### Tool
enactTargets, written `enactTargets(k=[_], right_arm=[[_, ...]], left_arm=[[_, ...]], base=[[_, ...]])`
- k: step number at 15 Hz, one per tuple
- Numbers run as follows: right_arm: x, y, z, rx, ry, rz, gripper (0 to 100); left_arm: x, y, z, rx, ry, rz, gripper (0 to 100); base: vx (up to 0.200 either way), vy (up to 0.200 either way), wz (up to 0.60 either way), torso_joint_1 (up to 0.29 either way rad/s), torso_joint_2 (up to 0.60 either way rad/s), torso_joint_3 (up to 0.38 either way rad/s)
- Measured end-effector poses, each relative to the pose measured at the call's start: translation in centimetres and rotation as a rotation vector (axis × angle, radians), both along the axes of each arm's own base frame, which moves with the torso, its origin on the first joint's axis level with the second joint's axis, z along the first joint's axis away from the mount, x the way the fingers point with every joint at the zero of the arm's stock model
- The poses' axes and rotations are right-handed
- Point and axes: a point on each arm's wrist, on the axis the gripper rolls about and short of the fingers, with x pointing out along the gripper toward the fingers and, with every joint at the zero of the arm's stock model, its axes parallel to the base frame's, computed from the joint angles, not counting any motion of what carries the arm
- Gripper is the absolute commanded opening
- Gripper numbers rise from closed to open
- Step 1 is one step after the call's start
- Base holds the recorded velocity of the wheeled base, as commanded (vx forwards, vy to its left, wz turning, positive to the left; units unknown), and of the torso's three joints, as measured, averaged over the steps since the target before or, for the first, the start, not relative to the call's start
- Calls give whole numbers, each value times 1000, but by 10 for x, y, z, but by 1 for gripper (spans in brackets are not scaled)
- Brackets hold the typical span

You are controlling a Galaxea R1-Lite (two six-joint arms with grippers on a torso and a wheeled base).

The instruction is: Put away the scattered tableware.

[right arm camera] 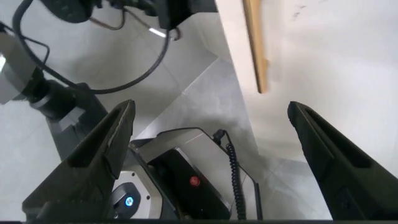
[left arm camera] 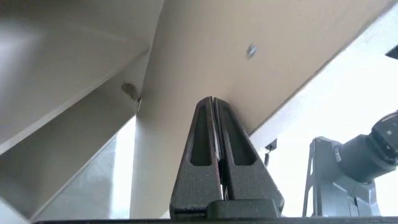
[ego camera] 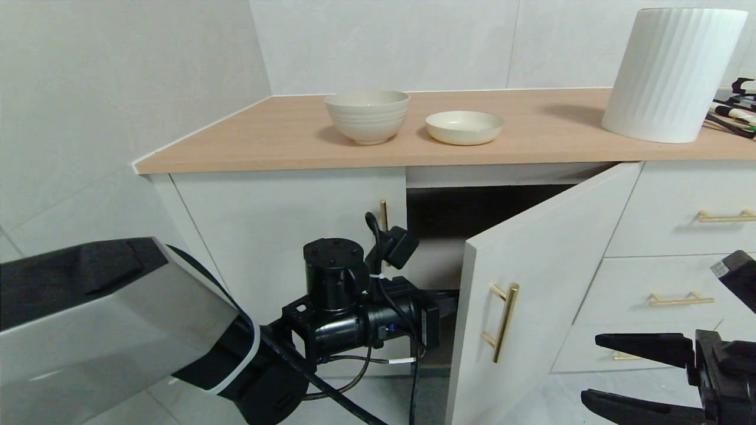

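On the wooden counter (ego camera: 283,141) stand a deep cream bowl (ego camera: 367,115) and, to its right, a shallow cream dish (ego camera: 465,127). Below them the white cabinet door (ego camera: 531,277) with a gold handle (ego camera: 502,321) hangs partly open on a dark interior. My left arm (ego camera: 360,319) stretches low into that gap. My left gripper (left arm camera: 212,102) is shut and empty, its tips against the door's inner face (left arm camera: 205,56). My right gripper (ego camera: 590,369) is open and empty at the lower right, outside the door, with the door's gold handle (right arm camera: 255,43) beyond the gripper (right arm camera: 211,115).
A tall white ribbed cylinder (ego camera: 673,74) stands on the counter's right end, with pens (ego camera: 732,115) beside it. Drawers with gold pulls (ego camera: 679,300) lie right of the door. A closed left door (ego camera: 283,248) and tiled walls bound the corner.
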Motion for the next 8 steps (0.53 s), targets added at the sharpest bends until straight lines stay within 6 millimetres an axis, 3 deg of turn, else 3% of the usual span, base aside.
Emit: enactTargets(k=[4,7,8], right_arm=[[-3,0,1,4,-8,6,100],[-4,0,1,5,-12,13,100],[-4,0,1,5,-11,13,100]], left_arm=[[5,-12,0,18,17,-1,0],[7,-17,3,23,20,2,0],[9,-18,4,22,18,7,0]], base=[[0,0,0,0,0,0],[-200,0,0,4,2,-2],[0,0,0,0,0,0]])
